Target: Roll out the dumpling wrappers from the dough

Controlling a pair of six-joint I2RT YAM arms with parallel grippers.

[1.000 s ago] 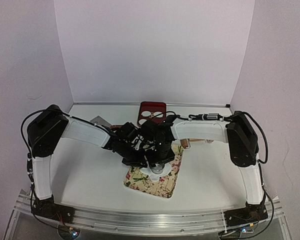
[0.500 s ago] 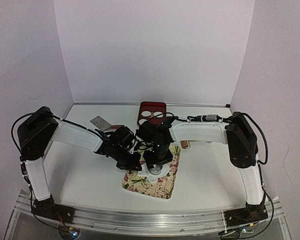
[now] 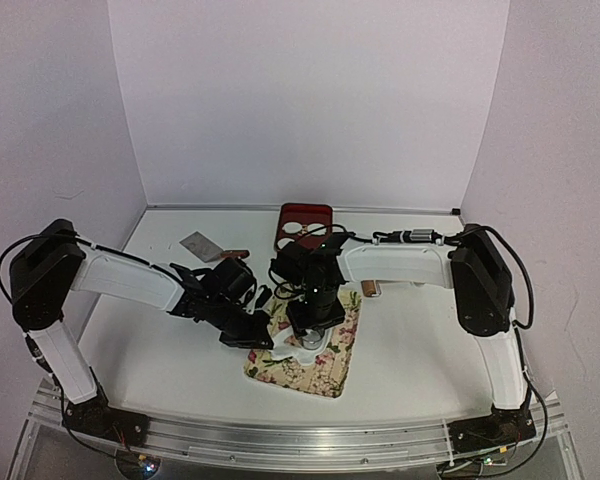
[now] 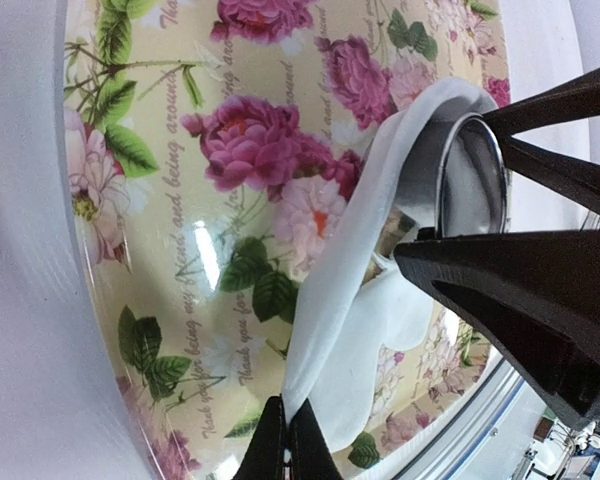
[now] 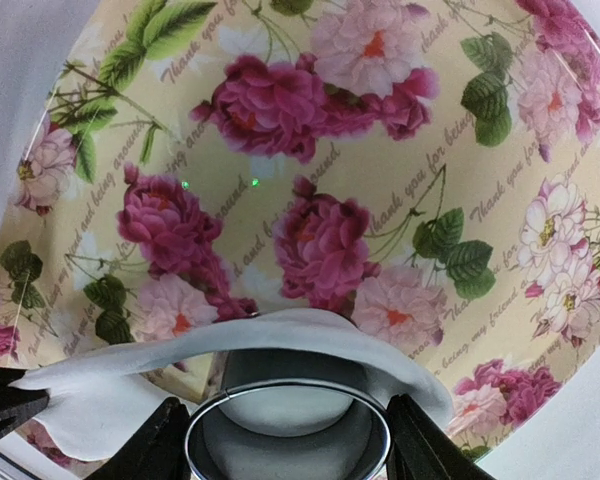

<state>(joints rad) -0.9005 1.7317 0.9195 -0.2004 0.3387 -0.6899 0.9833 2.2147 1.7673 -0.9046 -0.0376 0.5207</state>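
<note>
On the floral mat [image 3: 315, 370] lies the dough [image 4: 350, 290], a thin white ragged sheet. My left gripper [image 4: 285, 456] [image 3: 259, 338] is shut on its left edge, which is lifted off the mat. The sheet stretches up and wraps round a small metal ring [image 5: 288, 432] [image 4: 470, 180]. My right gripper [image 5: 288, 445] [image 3: 313, 322] is shut on that ring from both sides and holds it upright on the mat. Inside the ring shows a pale round disc [image 5: 280, 408], seemingly a dumpling wrapper. In the top view the arms hide most of the dough.
A red tray [image 3: 306, 215] stands at the back, behind the mat. A metal scraper [image 3: 200, 245] with a brown handle lies to the back left. A small brown object [image 3: 370, 288] lies right of the right wrist. White walls close in three sides.
My left arm has swung left and toward the near edge, drawing the dough's edge away from the ring. The right gripper has stayed on the ring.
</note>
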